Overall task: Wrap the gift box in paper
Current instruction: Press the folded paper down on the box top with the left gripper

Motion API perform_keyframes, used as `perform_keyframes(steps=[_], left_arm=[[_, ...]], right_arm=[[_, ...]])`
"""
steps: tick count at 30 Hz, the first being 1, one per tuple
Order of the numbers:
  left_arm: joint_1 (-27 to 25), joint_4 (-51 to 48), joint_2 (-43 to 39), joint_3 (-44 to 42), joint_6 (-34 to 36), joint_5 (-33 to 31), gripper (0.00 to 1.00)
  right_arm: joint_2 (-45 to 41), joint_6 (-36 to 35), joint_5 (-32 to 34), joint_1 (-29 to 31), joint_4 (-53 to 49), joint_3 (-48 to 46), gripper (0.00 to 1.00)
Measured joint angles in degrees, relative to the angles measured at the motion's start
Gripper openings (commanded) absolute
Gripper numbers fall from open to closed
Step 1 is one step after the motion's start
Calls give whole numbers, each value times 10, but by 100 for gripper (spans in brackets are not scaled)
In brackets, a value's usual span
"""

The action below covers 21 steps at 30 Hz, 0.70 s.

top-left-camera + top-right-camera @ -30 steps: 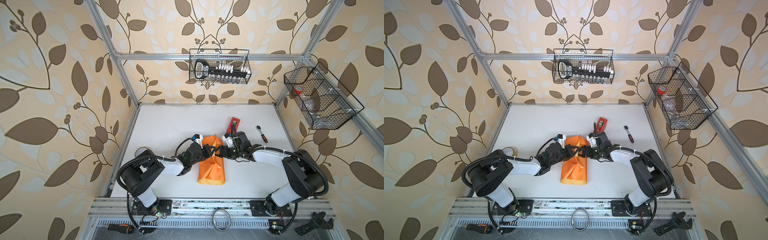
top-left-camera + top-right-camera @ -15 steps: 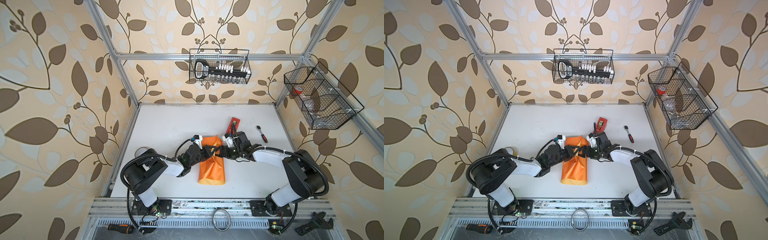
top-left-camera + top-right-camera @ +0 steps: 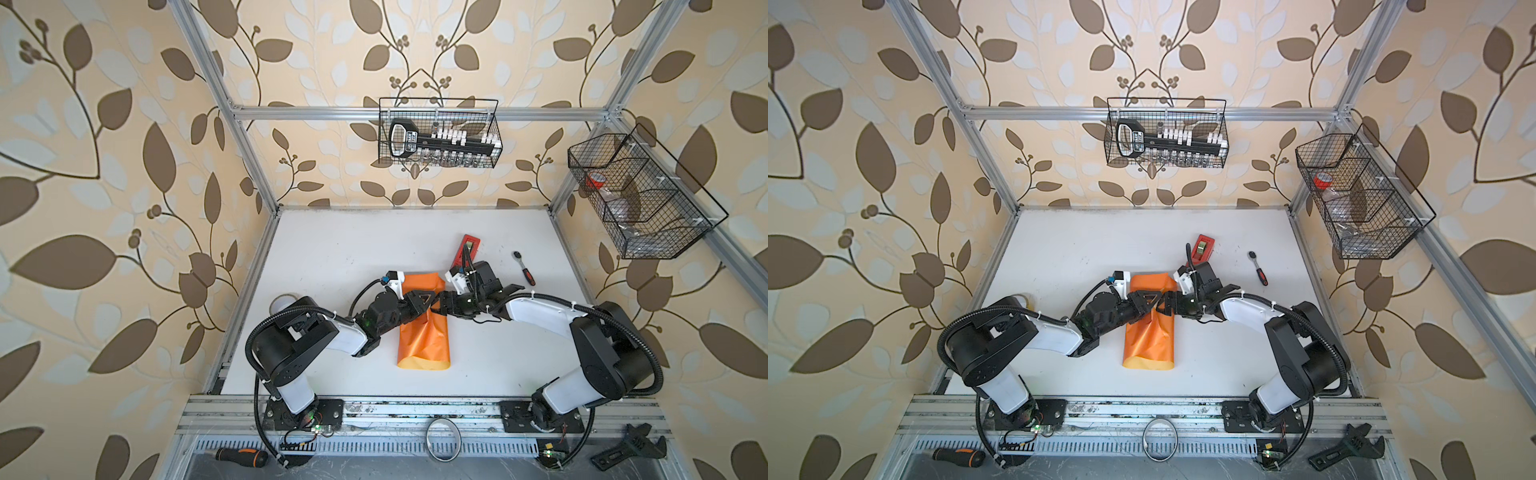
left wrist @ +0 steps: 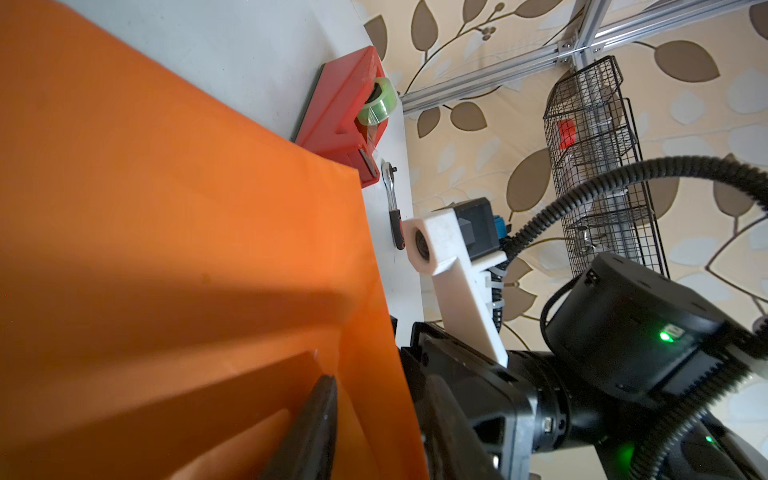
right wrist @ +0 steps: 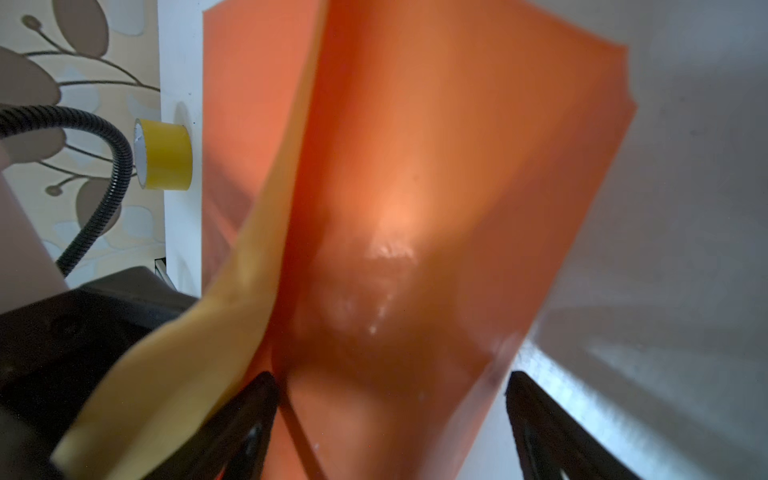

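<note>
Top views first: the glossy orange sheet of wrapping paper lies folded into a long parcel at the middle of the white table, its long axis running 12 to 6 o'clock. The green gift box is out of sight; I judge it sits inside the fold, beneath the grippers. The left gripper and right gripper meet tip to tip on the parcel's 12 o'clock half. A red tape dispenser stands at 1 o'clock of the parcel. Against the frames of a second ago, the parcel's outline has not shifted; the left arm has edged slightly toward 3 o'clock.

Left wrist view: one dark finger lies on a folded orange flap. Its partner is blurred against the other arm, so I cannot tell whether this gripper is pinching or has let go.

Right wrist view: both fingers stand far apart, released, straddling the paper; bare table shows between one of them and the paper's edge. A flap beside the other curls up, pale yellow underside showing, with a yellow tape roll beyond it. I read that as a seam laid over but unsecured: no tape shows on it, so it could spring open if both arms lift.
</note>
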Motion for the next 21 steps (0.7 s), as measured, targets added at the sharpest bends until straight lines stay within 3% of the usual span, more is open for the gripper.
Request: perform_keyframes(steps=[10, 14, 21], left_arm=[[-2, 14, 4, -2, -2, 4, 55], [-3, 17, 4, -2, -2, 7, 57], [-3, 9, -1, -2, 3, 10, 57]], right_arm=[[-66, -22, 25, -49, -87, 0, 88], [-104, -26, 30, -76, -105, 0, 88], [-112, -7, 20, -63, -81, -5, 91]])
